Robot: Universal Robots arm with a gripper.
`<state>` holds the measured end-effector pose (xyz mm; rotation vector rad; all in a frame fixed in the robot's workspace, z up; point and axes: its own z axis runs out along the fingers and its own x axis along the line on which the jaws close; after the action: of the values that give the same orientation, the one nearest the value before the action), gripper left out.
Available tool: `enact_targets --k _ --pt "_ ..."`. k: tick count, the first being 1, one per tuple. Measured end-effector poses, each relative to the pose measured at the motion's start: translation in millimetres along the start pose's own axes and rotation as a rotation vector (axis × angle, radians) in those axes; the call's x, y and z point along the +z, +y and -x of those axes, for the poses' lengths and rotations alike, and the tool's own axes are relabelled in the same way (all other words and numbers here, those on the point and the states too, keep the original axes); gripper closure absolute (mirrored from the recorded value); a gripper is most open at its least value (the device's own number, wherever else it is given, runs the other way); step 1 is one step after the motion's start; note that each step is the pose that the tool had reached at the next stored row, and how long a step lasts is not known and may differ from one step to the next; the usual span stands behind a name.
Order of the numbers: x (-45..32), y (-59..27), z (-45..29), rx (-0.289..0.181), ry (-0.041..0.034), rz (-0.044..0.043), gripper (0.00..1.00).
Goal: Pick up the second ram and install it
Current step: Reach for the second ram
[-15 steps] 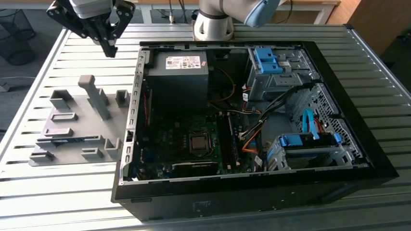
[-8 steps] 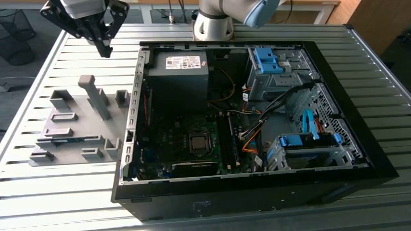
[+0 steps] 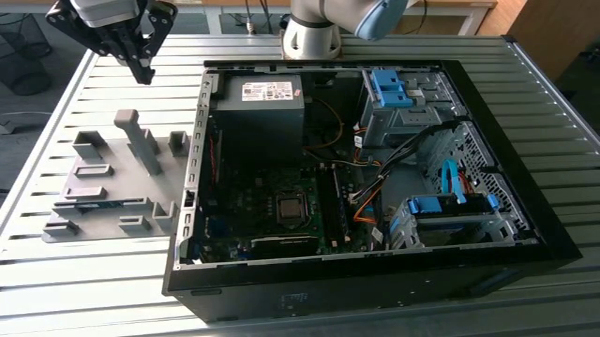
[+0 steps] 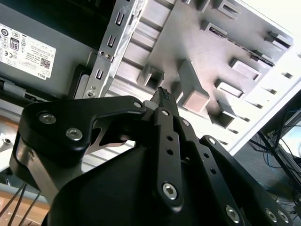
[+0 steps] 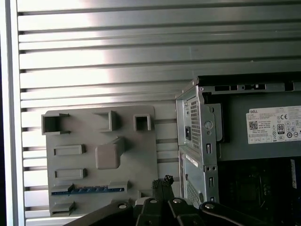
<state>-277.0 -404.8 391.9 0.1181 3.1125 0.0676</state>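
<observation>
The second ram (image 3: 98,204) is a thin blue-green strip standing on edge in a slot of the grey fixture plate (image 3: 122,189), toward the exterior view's left. In the first wrist view the ram (image 5: 89,189) lies along the fixture plate (image 5: 84,132) near the fingertips. My gripper (image 3: 145,76) hangs high above the table, over the edge of the plate near the case and well clear of the ram. Its fingers (image 5: 162,182) are pressed together with nothing between them. The second wrist view has the gripper (image 4: 162,94) over the plate (image 4: 188,42).
An open black PC case (image 3: 375,281) lies on the slatted metal table (image 3: 112,274), right of the fixture. Inside are a grey power supply (image 3: 263,105), a motherboard (image 3: 272,217) and blue drive brackets (image 3: 450,207). A tall grey post (image 3: 140,140) rises from the plate. The arm's base (image 3: 314,35) stands behind the case.
</observation>
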Motion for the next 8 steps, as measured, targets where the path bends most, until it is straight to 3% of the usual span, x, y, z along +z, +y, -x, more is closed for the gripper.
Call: enact_targets --k 8 --pt "-0.3 -1.0 -13.0 0.000 0.0000 0.0000 0.89"
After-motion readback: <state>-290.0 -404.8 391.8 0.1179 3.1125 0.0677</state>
